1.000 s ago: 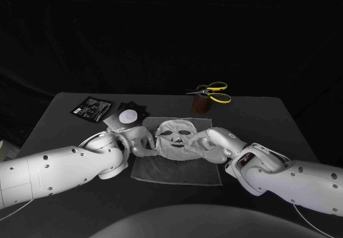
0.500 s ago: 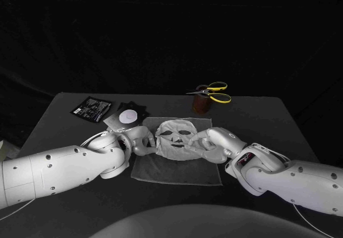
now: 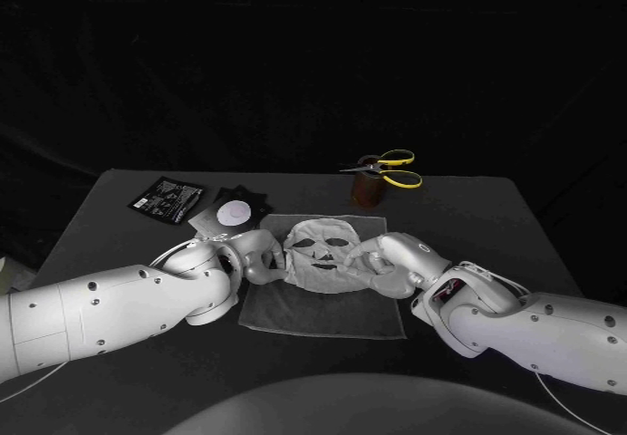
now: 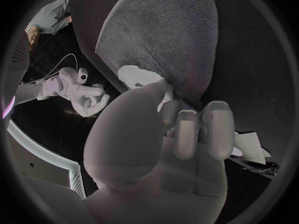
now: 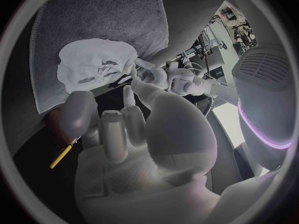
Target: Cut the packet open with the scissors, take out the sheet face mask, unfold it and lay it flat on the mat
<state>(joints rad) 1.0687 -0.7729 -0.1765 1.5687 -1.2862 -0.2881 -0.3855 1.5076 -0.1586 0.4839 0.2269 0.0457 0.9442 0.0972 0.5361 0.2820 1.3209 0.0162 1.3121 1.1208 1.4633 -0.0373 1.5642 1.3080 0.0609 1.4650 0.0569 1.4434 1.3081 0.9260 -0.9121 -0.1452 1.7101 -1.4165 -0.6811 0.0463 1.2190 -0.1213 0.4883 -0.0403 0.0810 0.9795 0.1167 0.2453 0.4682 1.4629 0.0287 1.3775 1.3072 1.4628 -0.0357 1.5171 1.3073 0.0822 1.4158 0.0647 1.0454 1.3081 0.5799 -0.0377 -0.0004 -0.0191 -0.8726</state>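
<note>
Sheet face mask (image 3: 320, 252) is spread on the mat (image 3: 324, 313) — its 9 o'clock edge is pinched by the left hand (image 3: 257, 254), presumably for flattening; the right hand (image 3: 378, 262) is nearly closed at 3 o'clock.

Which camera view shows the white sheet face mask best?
Head view: the white sheet face mask lies spread on the grey towel mat, holes plain. Right wrist view shows it slanted; left wrist view, one edge.

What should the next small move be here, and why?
Probably ease the left hand off the sheet face mask and draw both hands back: the mask lies unfolded on the mat, left fingers at its edge, right hand nearly closed beside it.
</note>
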